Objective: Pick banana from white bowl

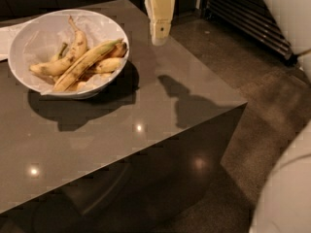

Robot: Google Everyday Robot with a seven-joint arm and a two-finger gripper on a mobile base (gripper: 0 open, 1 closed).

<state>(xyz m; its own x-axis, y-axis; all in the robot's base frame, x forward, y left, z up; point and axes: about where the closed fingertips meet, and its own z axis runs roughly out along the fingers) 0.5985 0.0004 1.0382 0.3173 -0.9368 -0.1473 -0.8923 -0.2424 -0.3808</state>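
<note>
The white bowl stands at the back left of the dark table. In it the banana, long, pale yellow with a greenish end, lies slanted across several smaller bananas. A curved brown-spotted banana lies behind it. My gripper hangs over the table's back right part, to the right of the bowl and apart from it. It holds nothing.
The dark glossy table has its right edge and front corner near the gripper's shadow. A white sheet lies at the far left behind the bowl. A dark slatted unit stands at the back right. A white rounded body fills the lower right.
</note>
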